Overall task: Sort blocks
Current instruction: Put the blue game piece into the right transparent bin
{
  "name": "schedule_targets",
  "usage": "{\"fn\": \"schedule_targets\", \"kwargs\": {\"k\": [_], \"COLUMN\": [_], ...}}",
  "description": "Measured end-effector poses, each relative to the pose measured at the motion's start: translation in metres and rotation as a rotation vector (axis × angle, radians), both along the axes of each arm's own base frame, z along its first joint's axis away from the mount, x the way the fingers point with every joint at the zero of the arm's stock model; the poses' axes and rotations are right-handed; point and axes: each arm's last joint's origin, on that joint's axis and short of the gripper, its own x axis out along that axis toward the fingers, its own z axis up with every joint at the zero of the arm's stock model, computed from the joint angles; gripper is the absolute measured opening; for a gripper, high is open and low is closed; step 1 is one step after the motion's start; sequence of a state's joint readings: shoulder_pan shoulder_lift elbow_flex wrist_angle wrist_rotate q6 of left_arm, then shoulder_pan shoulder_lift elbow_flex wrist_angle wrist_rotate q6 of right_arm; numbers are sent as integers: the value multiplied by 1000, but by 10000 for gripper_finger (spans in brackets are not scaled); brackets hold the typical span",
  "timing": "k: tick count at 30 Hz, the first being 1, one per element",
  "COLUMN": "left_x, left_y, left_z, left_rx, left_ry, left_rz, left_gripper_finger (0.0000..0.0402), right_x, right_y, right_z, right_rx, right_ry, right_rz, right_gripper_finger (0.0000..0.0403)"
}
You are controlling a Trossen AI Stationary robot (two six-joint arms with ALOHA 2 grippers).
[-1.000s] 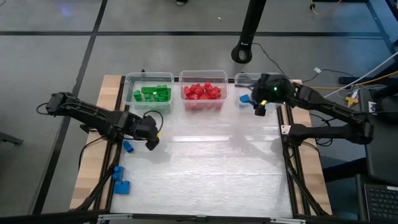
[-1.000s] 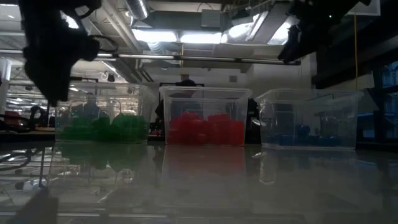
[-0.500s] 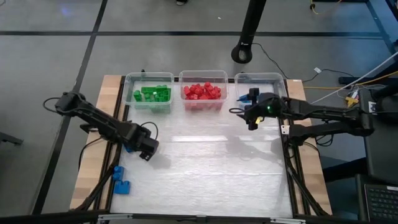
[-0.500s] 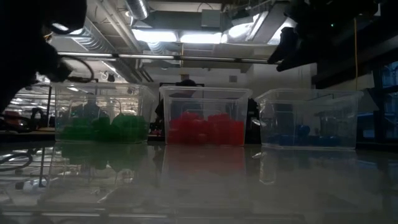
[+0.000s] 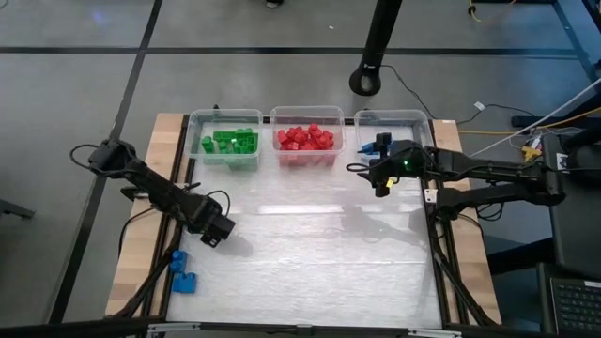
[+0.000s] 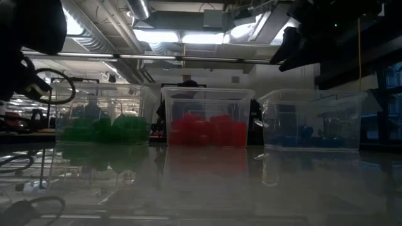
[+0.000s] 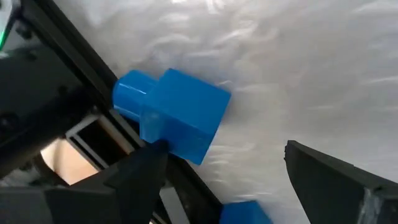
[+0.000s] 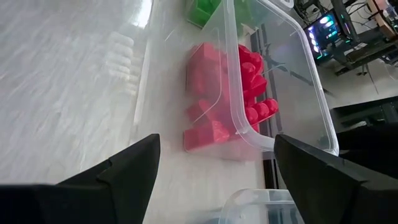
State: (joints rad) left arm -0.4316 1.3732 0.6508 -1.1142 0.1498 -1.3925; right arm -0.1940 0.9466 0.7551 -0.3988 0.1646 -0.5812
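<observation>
Sideways, blue block (image 7: 177, 112) lies, studs toward table edge.

From above we see the table (image 5: 310, 253) evenly lit, its glossy cover throwing a pale streaky glare across the middle. At table height we look into bright ceiling lights (image 6: 188, 34), so both arms turn to black silhouettes and the bins (image 6: 204, 116) mirror dimly in the dark tabletop. In the wrist views we find the near fingers (image 7: 134, 177) soft and out of focus, with white glare on the cover.
</observation>
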Motion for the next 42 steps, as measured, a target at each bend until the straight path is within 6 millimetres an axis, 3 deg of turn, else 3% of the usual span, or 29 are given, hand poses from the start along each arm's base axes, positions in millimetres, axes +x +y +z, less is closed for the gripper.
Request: {"fn": "schedule_targets", "kwargs": {"k": [18,23,27,33,42], "left_x": [37,41,35,27,26], "left_y": [-9,-12,-12,-14,-13], "left_z": [19,46,61,52,26], "left_rx": [57,124,211,261,261], "left_ry": [-341,-360,-355,-346,-416], "left_rz": [-298,-212,-24,201,279], "left_gripper_finger": [305,305,305,305,305], "right_x": [0,0,0,0,-1], "right_y": [0,0,0,0,0], "right_z": [0,0,0,0,-1], "right_rx": [4,5,6,7,10], "right_ry": [-4,-4,-3,-1,12], "right_rz": [-4,-4,-5,-5,-5], "right_gripper_finger": [317,317,317,317,317]}}
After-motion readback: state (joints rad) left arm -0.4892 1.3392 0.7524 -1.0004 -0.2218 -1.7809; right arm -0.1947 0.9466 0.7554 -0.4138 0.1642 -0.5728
